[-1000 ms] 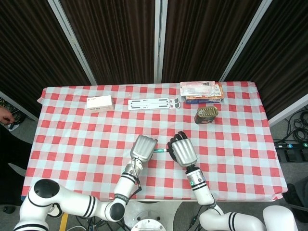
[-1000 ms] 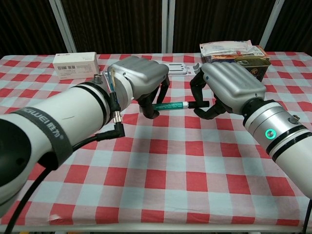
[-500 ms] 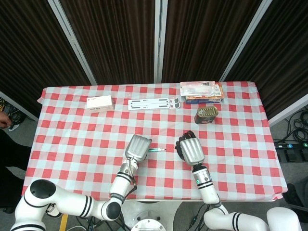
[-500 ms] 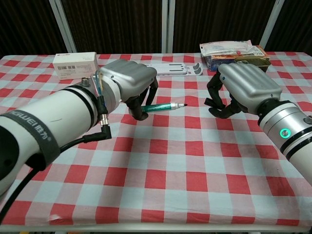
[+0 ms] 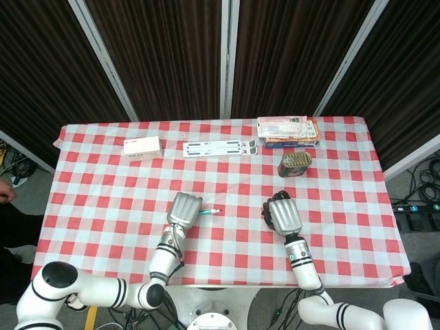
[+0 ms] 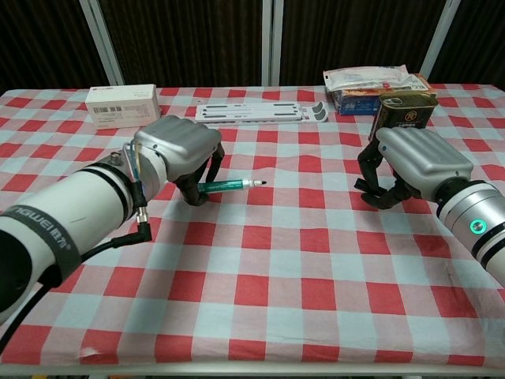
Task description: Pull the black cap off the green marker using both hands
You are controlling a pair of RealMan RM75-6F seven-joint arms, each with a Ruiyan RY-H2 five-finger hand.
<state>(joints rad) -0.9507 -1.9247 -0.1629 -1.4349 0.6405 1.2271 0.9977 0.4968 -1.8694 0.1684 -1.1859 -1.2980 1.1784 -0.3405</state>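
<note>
Left robot hand [image 6: 180, 150] grips uncapped green marker [image 6: 227, 186], tip pointing toward right robot hand [image 6: 410, 164], well apart, fingers curled, cap presumably inside.

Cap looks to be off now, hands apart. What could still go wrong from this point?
1. The green marker, gripped by the left hand, has its bare tip just above the checked tablecloth; lowering it could leave ink.
2. The right hand is curled in front of the tin can; moving forward could knock it.
</note>
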